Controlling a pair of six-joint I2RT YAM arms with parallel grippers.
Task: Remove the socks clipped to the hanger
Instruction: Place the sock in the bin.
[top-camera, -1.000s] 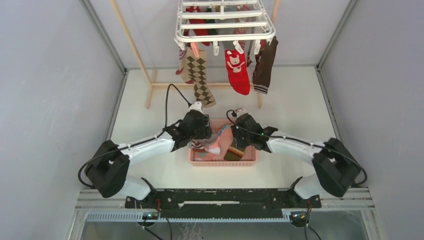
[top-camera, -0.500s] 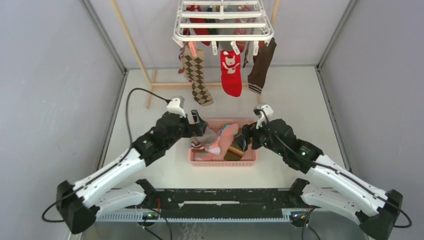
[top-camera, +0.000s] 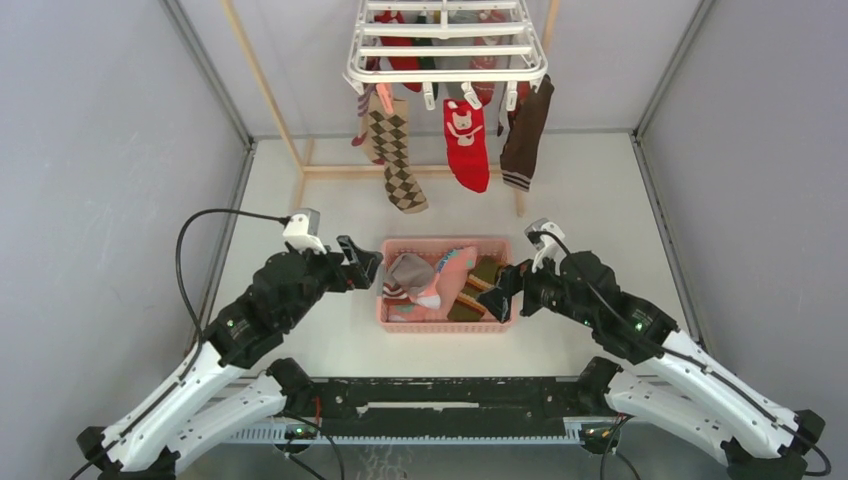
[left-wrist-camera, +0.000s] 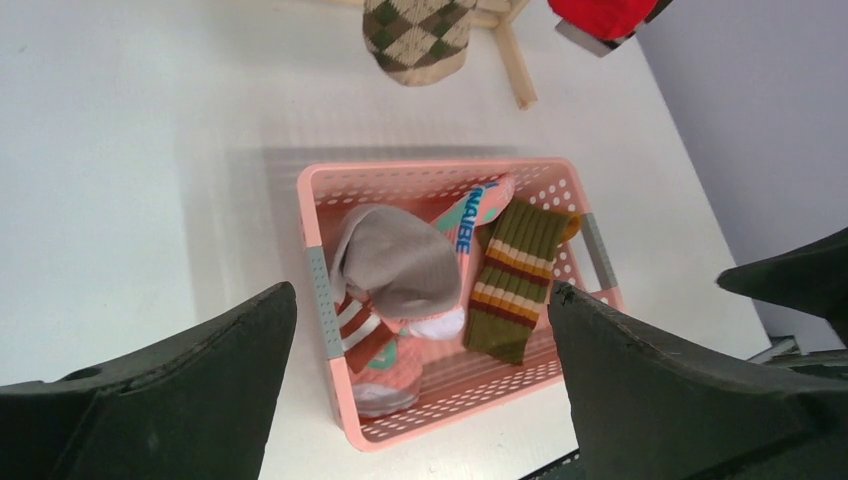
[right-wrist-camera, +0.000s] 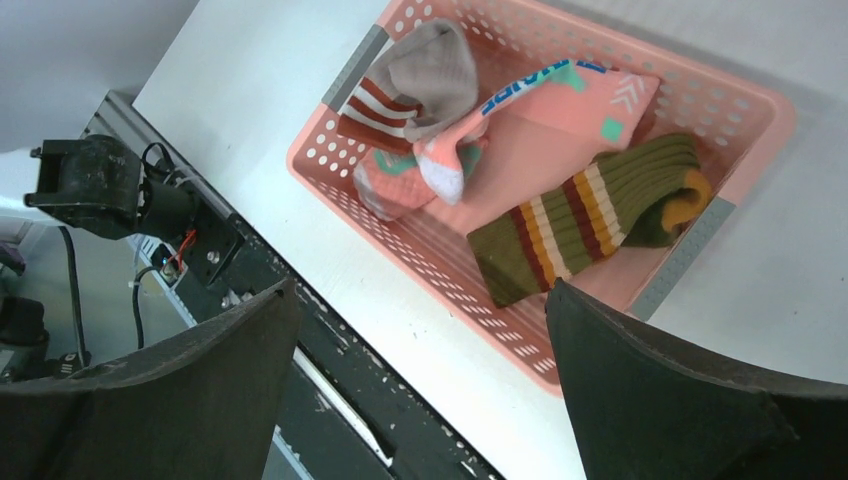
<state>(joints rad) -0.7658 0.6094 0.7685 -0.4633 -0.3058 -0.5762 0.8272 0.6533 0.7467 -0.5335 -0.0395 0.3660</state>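
One white table (top-camera: 600, 200) carries everything. At its far end a light wooden rack (top-camera: 262, 85) holds up the white hanger (top-camera: 447, 45), high above the tabletop. Nearer the arms' bases sits a pink basket (top-camera: 445, 322), between the two grippers. Several socks are clipped along the hanger's near edge, among them a brown argyle sock (top-camera: 397, 160), a red sock (top-camera: 466, 145) and a dark brown sock (top-camera: 524, 135). More hang behind, too overlapped to count. In the basket lie a grey sock (left-wrist-camera: 395, 262), a pink sock (right-wrist-camera: 560, 105) and an olive striped sock (left-wrist-camera: 512, 280). The left gripper (top-camera: 362, 267) hovers just beside the basket's left end and the right gripper (top-camera: 503, 292) by its right end. Both have their fingers spread wide with nothing between them.
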